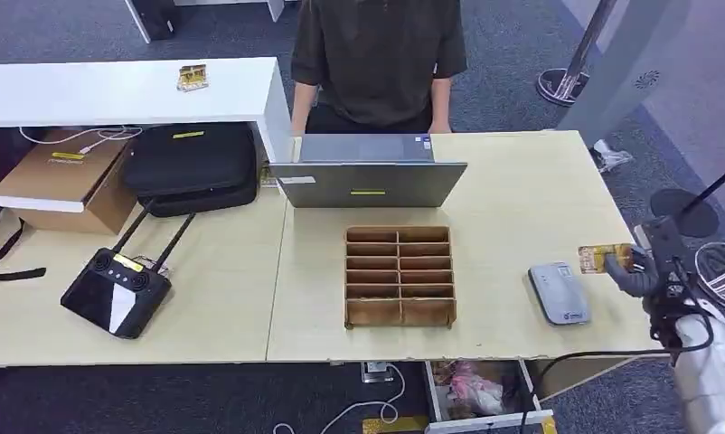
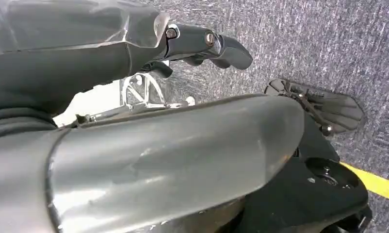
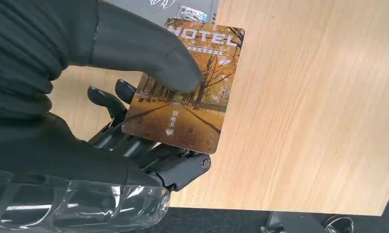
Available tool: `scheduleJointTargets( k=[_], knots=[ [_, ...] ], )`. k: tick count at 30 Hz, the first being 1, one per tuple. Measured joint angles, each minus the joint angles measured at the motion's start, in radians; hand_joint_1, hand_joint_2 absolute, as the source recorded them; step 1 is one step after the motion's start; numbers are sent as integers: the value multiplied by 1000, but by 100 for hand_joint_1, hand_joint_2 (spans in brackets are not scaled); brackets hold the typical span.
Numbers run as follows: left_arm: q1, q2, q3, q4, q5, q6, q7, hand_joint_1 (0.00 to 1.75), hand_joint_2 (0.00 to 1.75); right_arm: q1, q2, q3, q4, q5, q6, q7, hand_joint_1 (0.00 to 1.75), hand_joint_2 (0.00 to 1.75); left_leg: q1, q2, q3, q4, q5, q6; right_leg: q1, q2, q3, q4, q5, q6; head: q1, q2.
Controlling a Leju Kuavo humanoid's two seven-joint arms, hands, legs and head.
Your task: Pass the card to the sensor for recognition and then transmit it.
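The right hand (image 1: 637, 271) pinches the card (image 1: 603, 258) flat between thumb and fingers, long edge reaching toward the grey sensor (image 1: 559, 292), which lies just beyond the card's far end on the table (image 1: 522, 181). The left hand (image 2: 202, 46) hangs by the floor, open, seemingly holding nothing.

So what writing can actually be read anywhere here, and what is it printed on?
"MOTEL": large pale letters on the card held by the right hand.
A small line under it and small characters above an arrow mid-card: too small to read.
Printing on the grey sensor: blurred.
Yellow labels on the black bag, laptop and cardboard box: unreadable.
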Motion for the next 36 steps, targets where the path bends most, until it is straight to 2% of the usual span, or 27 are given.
scheduleJointTargets(
  k=[4, 13, 18, 24, 32, 36],
  knots=[
    [-2, 1, 0, 0, -5, -4, 0, 0, 0, -8, 0, 0, 7, 15, 23, 0, 175, 175, 0, 0, 0, 0, 0, 0, 0, 0, 0, 0, 0, 0, 0, 0],
    [-2, 1, 0, 0, -11, -9, -3, 0, 0, -20, 18, 15, 42, 56, 26, 2, 175, 175, 0, 0, 0, 0, 0, 0, 0, 0, 0, 0, 0, 0, 0, 0],
    [-4, 2, 0, 0, -18, -11, 2, 0, 0, -75, 31, 62, 111, 137, 17, 52, 175, 175, 0, 0, 0, 0, 0, 0, 0, 0, 0, 0, 0, 0, -1, 0],
    [-4, 5, 0, 0, -26, -10, 10, 0, 0, -128, 56, 109, 195, 188, -23, 82, 175, 175, 0, 0, 0, 0, 0, 0, 0, 1, 0, 0, 0, 0, 0, 0],
    [-4, 5, 0, 0, -26, -9, 9, 0, 0, -166, 85, 137, 257, 222, -54, 88, 175, 175, 0, 2, 3, 0, 0, 0, 0, 1, 2, 0, 0, 0, 0, 0],
    [-5, 5, 0, 0, -27, -9, 7, 0, 0, -168, 90, 145, 265, 231, -51, 71, 175, 175, 0, 2, 3, 0, 0, 0, 0, 2, 3, 0, 0, 0, 0, 0]
  ],
)
